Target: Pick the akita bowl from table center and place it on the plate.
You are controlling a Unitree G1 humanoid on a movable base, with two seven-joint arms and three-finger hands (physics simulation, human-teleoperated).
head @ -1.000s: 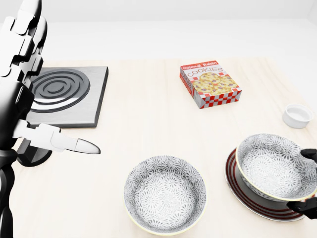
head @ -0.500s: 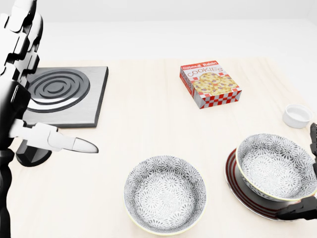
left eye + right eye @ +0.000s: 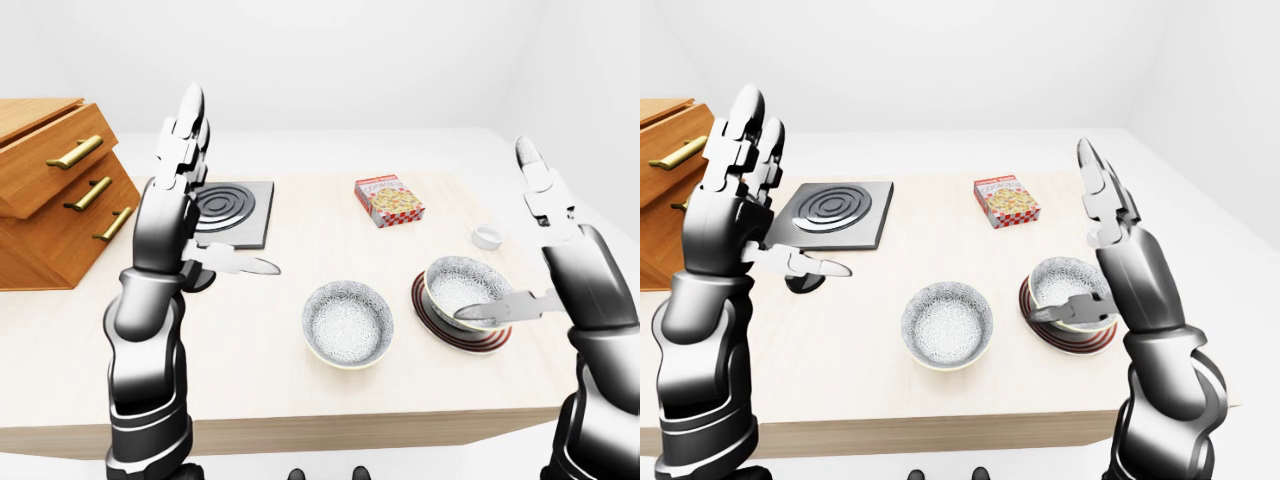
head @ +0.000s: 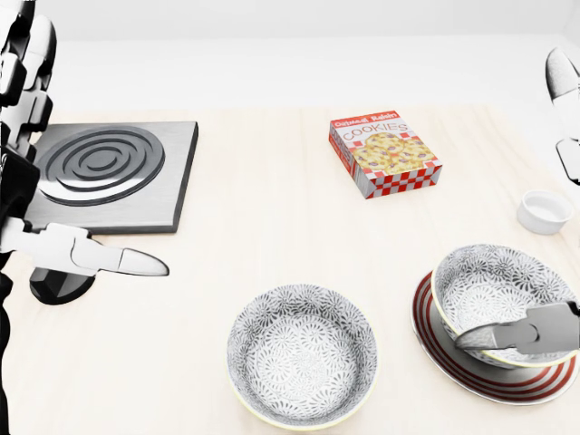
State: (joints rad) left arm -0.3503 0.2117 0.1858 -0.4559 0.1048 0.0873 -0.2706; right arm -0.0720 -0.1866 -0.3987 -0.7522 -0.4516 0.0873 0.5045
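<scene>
Release looks complete: the right robot hand (image 3: 545, 245) has lifted away with fingers spread wide, leaving the grey floral-patterned akita bowl (image 4: 503, 302) seated on the red-ringed plate (image 4: 453, 358), task seemingly done.

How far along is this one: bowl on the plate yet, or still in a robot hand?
Done: one patterned bowl sits on the striped plate. In hand: nothing; the right robot hand is raised and open above it, and the left robot hand is open too. Left: apparently nothing. A second matching bowl sits on the table.
</scene>
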